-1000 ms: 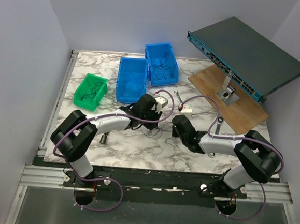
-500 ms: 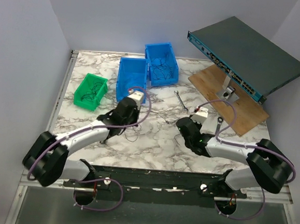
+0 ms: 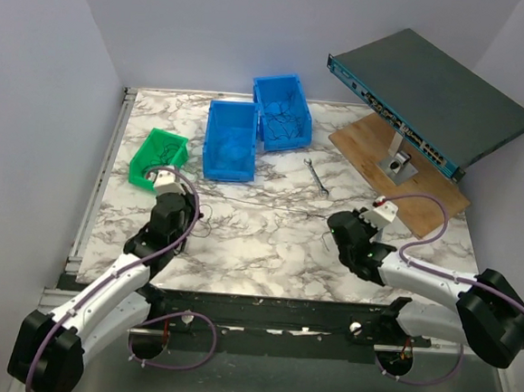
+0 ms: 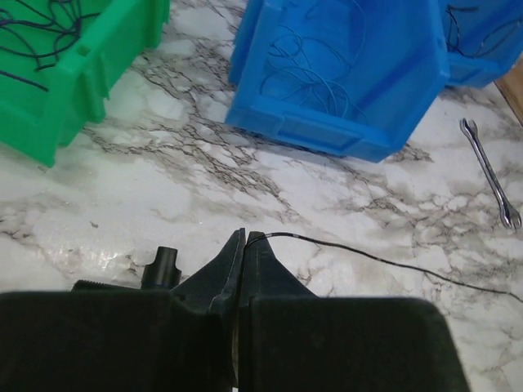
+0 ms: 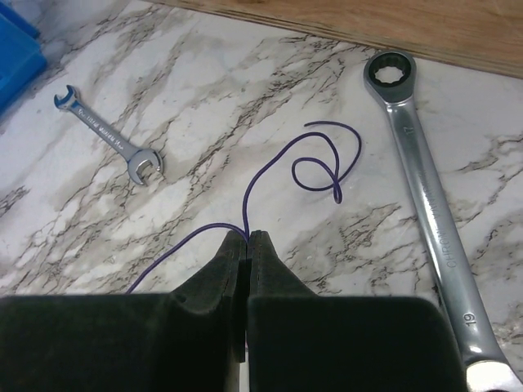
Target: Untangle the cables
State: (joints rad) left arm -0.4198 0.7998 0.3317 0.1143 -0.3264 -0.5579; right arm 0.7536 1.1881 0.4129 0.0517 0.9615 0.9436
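Two of the cables are stretched apart on the marble table. My left gripper [image 3: 192,212] [image 4: 243,237] is shut on a thin black cable [image 4: 368,255], which runs off to the right across the table [image 3: 279,208]. Over at the right, my right gripper [image 3: 334,223] [image 5: 247,237] is shut on a thin blue-purple cable [image 5: 270,167]. That cable curls into a small loop ahead of the jaws and trails back to the left. Both pairs of jaws are pressed together at their tips.
A green bin [image 3: 159,158] and two blue bins [image 3: 229,139] [image 3: 282,111] hold more thin wires at the back left. A small wrench [image 3: 316,176] and a ratchet wrench [image 5: 425,188] lie on the table. A network switch [image 3: 429,96] stands on a wooden board [image 3: 400,175].
Both arms have drawn back from the table's middle, the left one to the left and the right one to the right. The left gripper has shut on the black cable.
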